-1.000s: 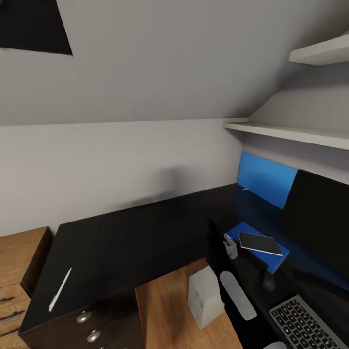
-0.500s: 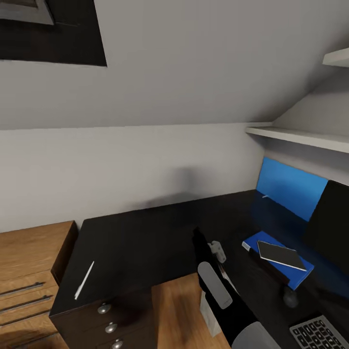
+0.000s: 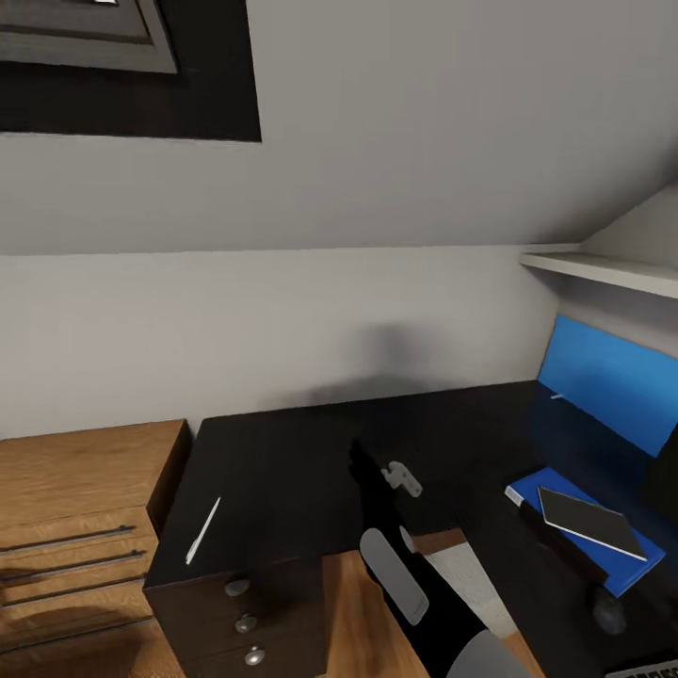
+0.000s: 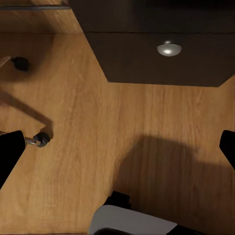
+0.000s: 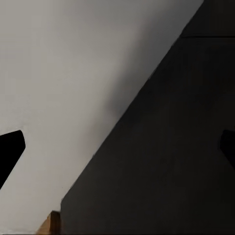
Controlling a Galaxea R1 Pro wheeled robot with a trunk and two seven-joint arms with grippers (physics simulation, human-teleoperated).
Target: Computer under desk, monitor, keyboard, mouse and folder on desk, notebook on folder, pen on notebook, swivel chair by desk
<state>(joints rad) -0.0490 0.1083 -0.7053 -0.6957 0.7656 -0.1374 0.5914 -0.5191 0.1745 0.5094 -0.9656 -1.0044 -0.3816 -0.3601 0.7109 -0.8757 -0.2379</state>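
- In the head view the robot's right arm [image 3: 400, 574] is rising from the lower edge, its dark forearm with a grey oval panel reaching up over the glossy black bench [image 3: 301, 461].
- The right hand [image 3: 402, 478] is showing as a small pale grey piece at the arm's tip, hanging above the bench top; in the right wrist view its two dark fingertips [image 5: 11, 149] are sitting at opposite edges of the picture, spread wide with nothing between them.
- In the left wrist view the left hand's fingertips [image 4: 10, 154] are likewise standing far apart, pointing down at the light wood floor [image 4: 73, 122], near a black drawer front with a round silver knob [image 4: 169, 48].
- The pen [image 3: 202, 531], a slim white stick, is lying flat near the bench's front left corner, well apart from the other things.
- The folder [image 3: 584, 541], a flat bright-blue rectangle, is lying on the bench at the right, and the notebook [image 3: 590, 521], thin and dark with pale edges, is resting on top of it, turned slightly askew.
- The mouse [image 3: 609, 615], small and dark, is sitting just in front of the folder.
- A blue wall panel [image 3: 607, 381] is standing behind the bench at the far right, under a white shelf [image 3: 603, 271].
- Low oak drawers [image 3: 80, 527] are standing beside the bench's left end.
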